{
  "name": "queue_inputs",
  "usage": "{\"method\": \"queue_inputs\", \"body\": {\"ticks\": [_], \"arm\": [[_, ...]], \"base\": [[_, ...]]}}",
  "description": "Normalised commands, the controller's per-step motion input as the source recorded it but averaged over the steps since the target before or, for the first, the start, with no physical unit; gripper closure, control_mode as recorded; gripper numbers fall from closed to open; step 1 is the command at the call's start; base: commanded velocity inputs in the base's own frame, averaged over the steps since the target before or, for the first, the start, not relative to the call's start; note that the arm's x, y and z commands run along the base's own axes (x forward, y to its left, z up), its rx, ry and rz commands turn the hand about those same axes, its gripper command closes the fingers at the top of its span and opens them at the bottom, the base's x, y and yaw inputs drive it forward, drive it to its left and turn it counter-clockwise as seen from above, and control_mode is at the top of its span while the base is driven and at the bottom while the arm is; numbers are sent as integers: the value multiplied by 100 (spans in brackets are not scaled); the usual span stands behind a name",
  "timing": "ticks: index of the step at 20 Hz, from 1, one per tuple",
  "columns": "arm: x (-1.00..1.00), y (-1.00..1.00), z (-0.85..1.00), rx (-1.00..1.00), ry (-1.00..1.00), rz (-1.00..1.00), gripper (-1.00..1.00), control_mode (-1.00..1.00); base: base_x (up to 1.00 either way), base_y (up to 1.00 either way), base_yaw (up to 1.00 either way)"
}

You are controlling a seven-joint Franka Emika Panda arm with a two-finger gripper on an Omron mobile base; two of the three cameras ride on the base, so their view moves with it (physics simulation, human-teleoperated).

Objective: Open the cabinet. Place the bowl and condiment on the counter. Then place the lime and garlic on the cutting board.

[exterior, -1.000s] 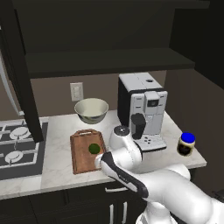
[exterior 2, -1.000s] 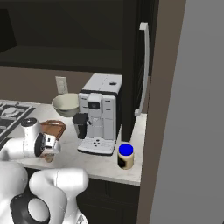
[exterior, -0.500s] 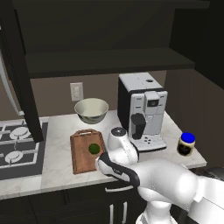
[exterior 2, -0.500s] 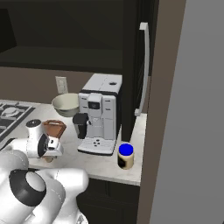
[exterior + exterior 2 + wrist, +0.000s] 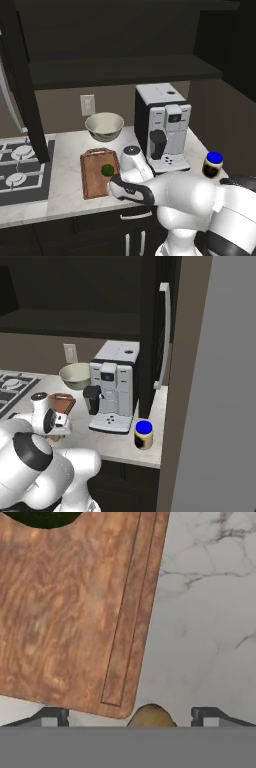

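Observation:
My gripper (image 5: 130, 717) points straight down at the counter (image 5: 210, 612), open. The beige garlic (image 5: 151, 716) lies on the stone between its two fingertips (image 5: 50, 716), just off a corner of the reddish-brown cutting board (image 5: 75, 612). The green lime (image 5: 107, 170) rests on the cutting board (image 5: 92, 180), and its dark edge, the lime (image 5: 45, 517), shows at the top of the hand view. The cream bowl (image 5: 104, 126) stands on the counter behind the board. The blue-lidded condiment (image 5: 212, 165) is at the counter's right end. The cabinet (image 5: 125, 70) stands open, with its door (image 5: 162, 331) swung out.
A white coffee machine (image 5: 162, 130) stands between the board and the jar. The stove (image 5: 20, 170) occupies the left end of the counter. A wall outlet (image 5: 87, 104) sits above the bowl. A tall grey panel (image 5: 220, 381) closes the right side.
The hand has edged slightly left toward the board's corner and the arm's elbow has swung over. The bowl, jar, lime and board have not moved.

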Motion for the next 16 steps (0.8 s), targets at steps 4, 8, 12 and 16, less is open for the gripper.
{"method": "queue_inputs", "body": {"ticks": [4, 8, 12, 16], "arm": [[-1, -44, -18, 1, 0, 0, 100, -100], [-9, -56, 0, 4, 0, 0, 100, -100], [-7, -40, 9, 4, 0, 0, 100, -100], [-28, 4, 35, 1, -5, 0, 100, -100]], "base": [[0, 0, 0], [0, 0, 0], [0, 0, 0], [0, 0, 0]]}}
